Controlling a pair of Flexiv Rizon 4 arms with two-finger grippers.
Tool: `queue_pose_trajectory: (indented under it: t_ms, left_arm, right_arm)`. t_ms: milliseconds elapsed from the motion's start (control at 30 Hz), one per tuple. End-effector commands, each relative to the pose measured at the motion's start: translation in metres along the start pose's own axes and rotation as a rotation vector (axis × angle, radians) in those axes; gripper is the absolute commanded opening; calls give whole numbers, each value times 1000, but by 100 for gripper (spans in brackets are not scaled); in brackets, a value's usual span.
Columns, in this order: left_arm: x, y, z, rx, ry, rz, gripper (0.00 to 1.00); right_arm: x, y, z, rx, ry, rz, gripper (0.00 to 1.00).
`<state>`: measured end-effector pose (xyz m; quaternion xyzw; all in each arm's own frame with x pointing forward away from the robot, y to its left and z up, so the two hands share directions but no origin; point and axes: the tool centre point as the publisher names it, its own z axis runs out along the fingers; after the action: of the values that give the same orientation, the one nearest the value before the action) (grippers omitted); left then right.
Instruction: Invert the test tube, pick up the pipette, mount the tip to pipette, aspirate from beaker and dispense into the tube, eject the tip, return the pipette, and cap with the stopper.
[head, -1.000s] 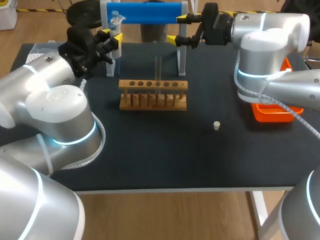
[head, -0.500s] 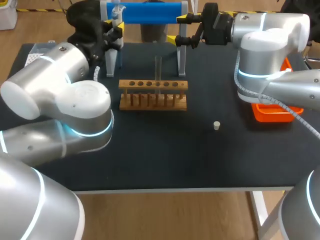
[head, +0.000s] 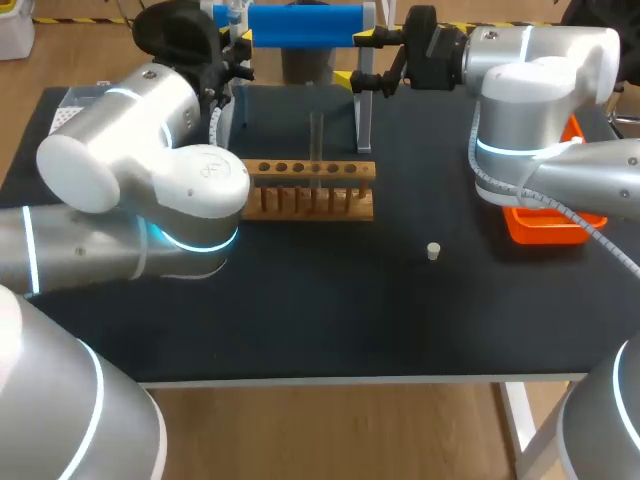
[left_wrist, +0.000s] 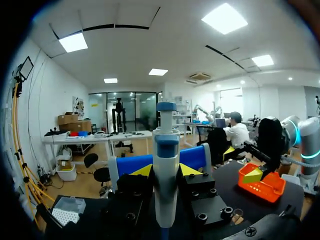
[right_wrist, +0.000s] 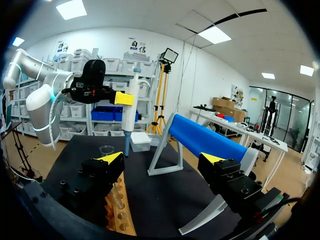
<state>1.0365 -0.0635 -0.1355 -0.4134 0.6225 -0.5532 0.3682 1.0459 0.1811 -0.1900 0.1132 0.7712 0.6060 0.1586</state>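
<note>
Since the left arm (head: 120, 200) comes in over the 9 o'clock side, its elbow hides the rack's (head: 320, 188) 9 o'clock end in the head view. Left gripper (left_wrist: 166, 171) is at the table's (head: 330, 330) 11 o'clock, near the far edge, just beside the 9 o'clock end of the stand (head: 300, 20). Its fingers are clamped on the pipette (left_wrist: 166, 142) from both sides. Pipette upright.

Right gripper (head: 357, 60) is at 12–1 o'clock, by the stand's other leg. Fingers spread wide, holding nothing, stand frame ahead of them.

Tube (head: 316, 140) stands upright in the rack, mid-table toward 12.

Stopper (head: 433, 251) lies at the rack's 4 o'clock, well apart from it, on bare tabletop that runs to the near edge.

Orange tray (head: 545, 228) sits at 3 o'clock by the right edge, partly under the right arm (head: 530, 80).

Tip box (left_wrist: 70, 212) is near the 10 o'clock corner.

Beaker (right_wrist: 106, 149) is beyond the rack, near the pipette's lower end in the right wrist view.
</note>
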Motion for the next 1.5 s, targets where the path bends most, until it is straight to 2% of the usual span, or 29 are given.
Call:
queue_pose_trajectory:
  t_ms: [33, 667, 1500]
  left_arm:
    - [-1, -5, 12, -88, -130, -7, 0]
    - [-31, 6, 55, -210, -222, -52, 0]
    - [-49, 18, 88, -325, -242, -84, 0]
  right_arm:
    - [0, 0, -1, 1, 1, 0, 100]
    - [0, 0, -1, 1, 1, 0, 100]
    - [0, 0, -1, 1, 1, 0, 100]
